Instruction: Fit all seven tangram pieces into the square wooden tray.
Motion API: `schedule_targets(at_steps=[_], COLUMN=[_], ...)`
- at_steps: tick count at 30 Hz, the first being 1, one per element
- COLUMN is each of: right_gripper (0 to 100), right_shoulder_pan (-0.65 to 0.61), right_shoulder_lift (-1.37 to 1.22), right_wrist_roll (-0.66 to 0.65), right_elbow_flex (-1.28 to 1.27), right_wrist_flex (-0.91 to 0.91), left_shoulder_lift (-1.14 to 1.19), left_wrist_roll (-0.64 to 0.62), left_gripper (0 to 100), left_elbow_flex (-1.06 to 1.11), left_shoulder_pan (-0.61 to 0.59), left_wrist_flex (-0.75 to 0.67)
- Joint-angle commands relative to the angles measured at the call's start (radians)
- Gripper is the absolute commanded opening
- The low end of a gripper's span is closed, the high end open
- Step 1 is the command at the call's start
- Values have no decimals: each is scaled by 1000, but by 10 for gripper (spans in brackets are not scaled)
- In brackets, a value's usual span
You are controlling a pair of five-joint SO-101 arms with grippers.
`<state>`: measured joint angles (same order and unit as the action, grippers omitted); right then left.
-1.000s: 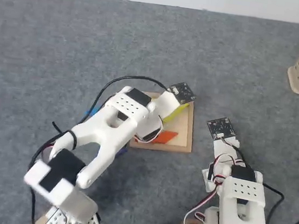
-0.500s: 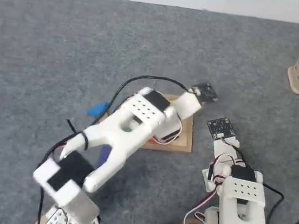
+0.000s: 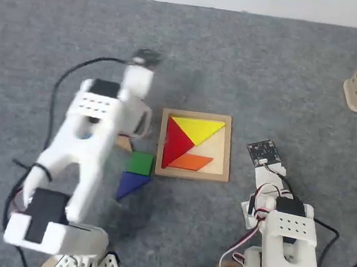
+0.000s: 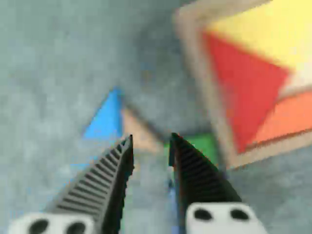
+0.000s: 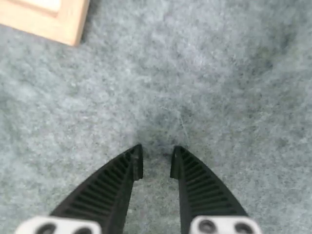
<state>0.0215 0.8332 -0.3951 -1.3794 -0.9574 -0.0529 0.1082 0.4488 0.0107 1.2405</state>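
Tray [image 3: 214, 152] part-filled; green square [image 3: 140, 162], blue triangle [image 3: 132, 184] loose just beside; left gripper [image 4: 150, 142] above them, jaws slightly parted, seemingly empty, likely lining up next pick; right gripper [image 5: 156, 151] parked aside, jaws parted, empty.

Tray [image 3: 227, 154]: yellow triangle [image 3: 198, 128], red triangle [image 3: 175, 141], orange piece [image 3: 190, 163] inside; green square [image 3: 140, 162], blue triangle [image 3: 131, 184] just outside.

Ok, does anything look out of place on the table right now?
Nothing looks damaged, but the wooden tray is only part filled: a green square, dark blue triangle, tan piece and light blue triangle lie loose on the carpet beside it.
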Motion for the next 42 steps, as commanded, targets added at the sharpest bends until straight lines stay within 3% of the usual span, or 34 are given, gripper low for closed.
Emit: schedule_targets(at_steps=[1,6,16,24,34,42], right_gripper=[105,105,105,105,105,105], right_shoulder_pan=[15,15,15,15,15,15], right_shoulder_lift=[28,28,28,28,28,28], right_wrist_roll=[-9,-9,-9,-9,-9,-9], right_elbow_flex=[0,0,0,0,0,0], right_wrist_flex=[19,18,18,18,18,18], left_shoulder_lift=[-60,-60,-51,140,269,207], left_wrist_roll=[-54,-109,-195,-224,-242,-241], left_gripper=[122,174,174,174,171,43], left_elbow_flex=[76,124,157,107,15,5], left_shoulder_pan=[-127,-152,-150,-149,-64,-61], left_wrist_flex=[-14,-46,-196,-181,-160,-143])
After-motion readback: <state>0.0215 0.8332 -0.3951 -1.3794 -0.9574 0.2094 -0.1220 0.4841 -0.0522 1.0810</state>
